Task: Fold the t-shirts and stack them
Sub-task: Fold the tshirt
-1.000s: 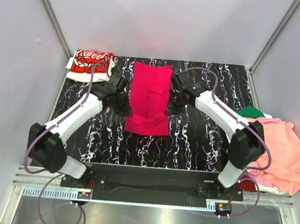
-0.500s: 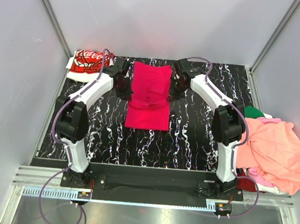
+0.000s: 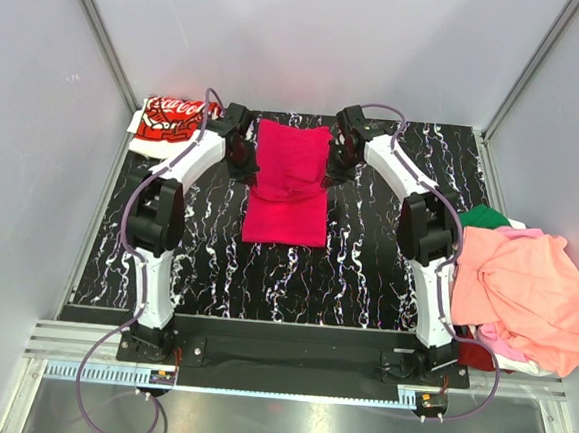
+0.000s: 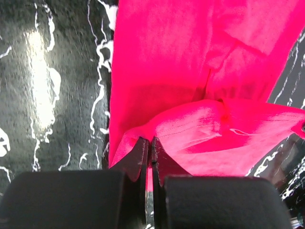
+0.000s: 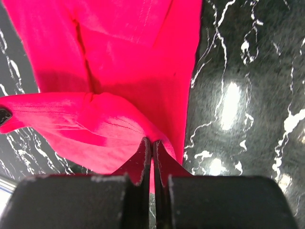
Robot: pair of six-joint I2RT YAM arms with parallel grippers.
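A crimson-pink t-shirt (image 3: pixel 289 181) lies lengthwise in the middle of the black marbled table (image 3: pixel 365 273), its far part flat and its near part doubled over. My left gripper (image 3: pixel 245 165) is shut on the shirt's left edge (image 4: pixel 143 138), holding a lifted fold above the layer below. On the opposite side my right gripper (image 3: pixel 331 172) is shut on the right edge (image 5: pixel 157 138) in the same way. A white t-shirt with red logo print (image 3: pixel 172 125) lies folded at the far left corner. A heap of salmon-orange (image 3: pixel 529 296), pink and green (image 3: pixel 485 214) tees sits at the right edge.
White walls with metal frame posts close in the table on three sides. Both arm bases stand on the black rail (image 3: pixel 289 349) at the near edge. Purple cables (image 3: pixel 202 114) loop over both arms.
Both grippers have carried the shirt's near hem away from the bases toward the far edge, folding it over. The arms have stretched out and now reach further back.
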